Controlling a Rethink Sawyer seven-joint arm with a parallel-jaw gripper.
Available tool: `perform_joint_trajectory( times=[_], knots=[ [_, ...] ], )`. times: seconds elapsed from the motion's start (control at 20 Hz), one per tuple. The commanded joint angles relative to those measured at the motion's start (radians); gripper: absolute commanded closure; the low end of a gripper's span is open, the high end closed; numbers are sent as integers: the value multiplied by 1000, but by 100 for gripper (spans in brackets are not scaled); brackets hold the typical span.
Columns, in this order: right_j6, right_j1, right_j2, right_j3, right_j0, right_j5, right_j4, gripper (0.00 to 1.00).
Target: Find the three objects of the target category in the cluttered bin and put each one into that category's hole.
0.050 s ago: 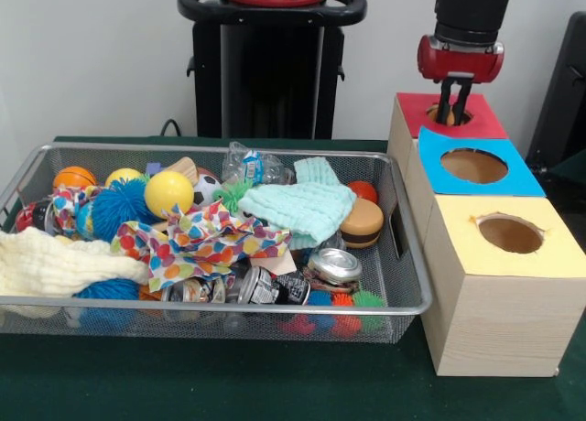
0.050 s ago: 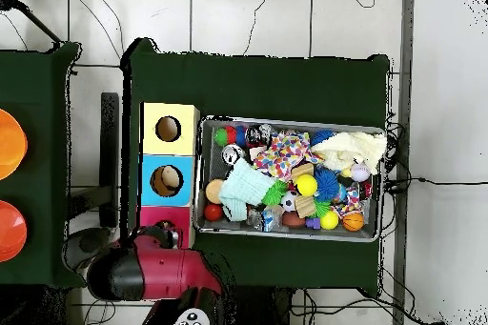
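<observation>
The wooden box row's yellow-topped box (image 1: 502, 288) sits nearest; behind it come the blue-topped box (image 1: 475, 169) and the red-topped box (image 1: 448, 115). The gripper (image 1: 454, 103) hangs right over the red box's hole (image 1: 446, 117), its dark fingers (image 1: 444, 102) close together with tips at the rim; whether they pinch anything cannot be told. Just beside the boxes stands the wire bin (image 1: 403, 306), crammed with balls, cloths and crushed cans. A mint cloth (image 1: 302, 207) and a toy burger (image 1: 362, 222) lie nearest the boxes. Green table (image 1: 229, 384) lies bare in front.

Blue hole (image 1: 473, 166), yellow hole (image 1: 510, 233) unobstructed.

No legible txt (cans too blurry)
</observation>
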Motion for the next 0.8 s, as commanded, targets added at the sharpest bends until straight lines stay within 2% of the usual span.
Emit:
perform_joint_trajectory(
  times=[0.05,0.8],
  knots=[
    [204,56,86,57,-47,-95,-6,100],
    [212,68,75,52,-36,-105,-1,100]
  ],
)
